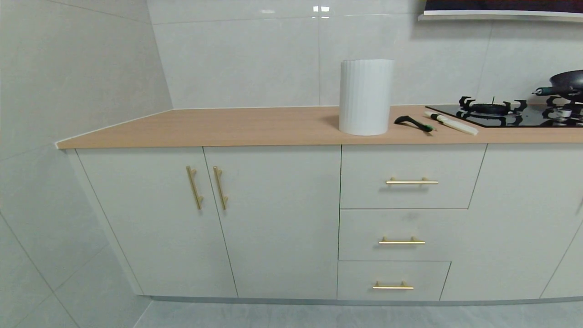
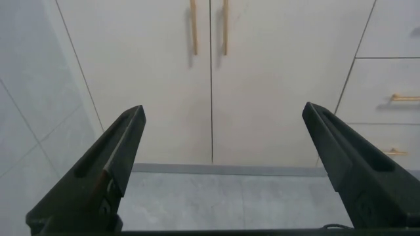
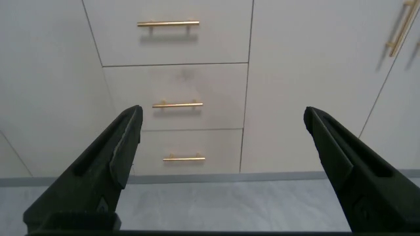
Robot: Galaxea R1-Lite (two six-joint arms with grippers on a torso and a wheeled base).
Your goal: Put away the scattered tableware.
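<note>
Nearest, the left claw (image 2: 223, 110) hangs low with its jaws spread wide and nothing between them, facing the double cupboard doors (image 2: 210, 78) just above the floor. The right claw (image 3: 223, 111) is equally wide and empty, facing the stack of drawers (image 3: 176, 92) with their brass handles. Above the cabinet fronts lies the wooden tabletop (image 1: 227, 127). On it stands a tall white ribbed holder (image 1: 365, 96), likely where the tableware belongs. Just beside the holder, toward the robot's right, a black-handled tool (image 1: 413, 123) with a green tip lies flat, and next to that lies a knife (image 1: 451, 123) with a pale blade, close to the edge of the black hob (image 1: 510, 116). A dark pan (image 1: 567, 82) sits on the far burner. Nothing has been put away yet. Both claws sit below the tabletop, so a careless lift could knock its front lip or catch a drawer handle. Both utensils lie flat and thin, so a shallow pinch may slide them toward the hob. A tilted drop could also tip the holder.
</note>
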